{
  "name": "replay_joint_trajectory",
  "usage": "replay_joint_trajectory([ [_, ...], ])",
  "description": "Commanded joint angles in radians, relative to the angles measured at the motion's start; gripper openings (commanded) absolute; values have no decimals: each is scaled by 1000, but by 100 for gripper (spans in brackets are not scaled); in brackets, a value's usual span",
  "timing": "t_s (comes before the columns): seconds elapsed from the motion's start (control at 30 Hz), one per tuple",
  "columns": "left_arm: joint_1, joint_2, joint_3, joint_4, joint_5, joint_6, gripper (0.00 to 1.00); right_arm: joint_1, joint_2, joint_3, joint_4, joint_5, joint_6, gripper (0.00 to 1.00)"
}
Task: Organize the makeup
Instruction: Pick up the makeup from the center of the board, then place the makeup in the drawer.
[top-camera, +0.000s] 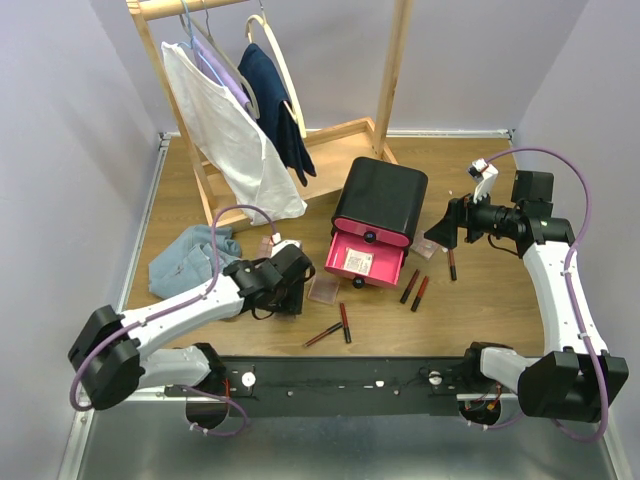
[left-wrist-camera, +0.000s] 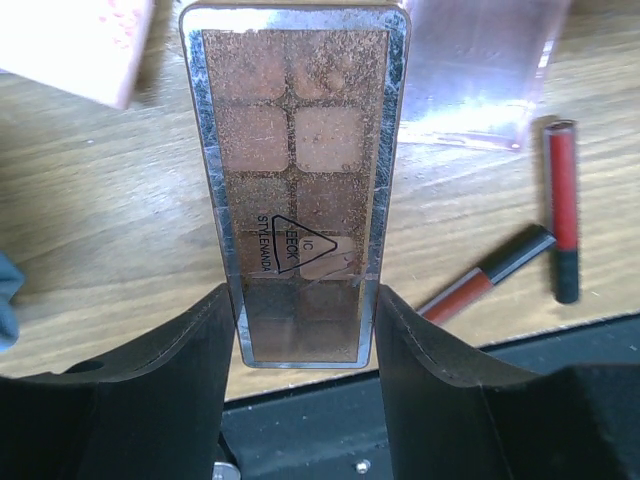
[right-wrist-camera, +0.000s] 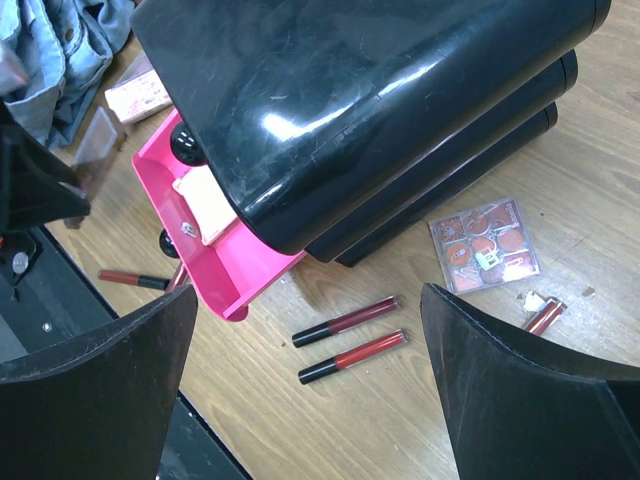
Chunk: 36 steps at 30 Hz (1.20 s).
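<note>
Wood-grain table (top-camera: 480, 320) with makeup strewn across the front half. So the left gripper (left-wrist-camera: 303, 310) is pinching a long eyeshadow palette (left-wrist-camera: 295, 150) of brown shades. It's clamped at the near end with a black finger (left-wrist-camera: 190, 370) on each long edge, and the rest sticks straight out ahead. Can't tell if it's touching the wood or held just off it. To its right lie two lip tubes (left-wrist-camera: 563, 210), red with dark caps, the caps near each other in a rough V. A clear pinkish case (left-wrist-camera: 480, 80) sits just past the palette's far right corner.

The right gripper (top-camera: 438, 228) is spread wide with nothing between the fingers, hanging by the right side of the black drawer box (top-camera: 382, 195). One pink drawer (right-wrist-camera: 225, 275) is pulled out, and a pale square case (right-wrist-camera: 205, 205) lies inside it. A second pair of tubes (right-wrist-camera: 346, 320) lies side by side, nearly parallel, on the table just in front of the box. A small square palette (right-wrist-camera: 484, 245) with round reddish pans lies flat to their right, close to the box but not touching. The light blue cloth (top-camera: 190, 260) is bunched up at the left, near the left arm.
</note>
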Motion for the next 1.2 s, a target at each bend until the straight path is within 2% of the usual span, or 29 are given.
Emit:
replay_joint_trajectory([
  [0.0, 0, -89, 43, -36, -39, -3, 21, -9, -8, 4, 3, -31, 3, 100],
  [0.2, 0, -149, 104, -28, -51, 31, 21, -8, -11, 6, 0, -32, 0, 100],
  [0.63, 0, -176, 207, 21, -40, 181, 20, -8, -7, 12, -3, -34, -11, 100],
  [1.17, -23, -130, 302, 70, 35, 350, 20, -9, 7, 26, -6, -35, -19, 100],
])
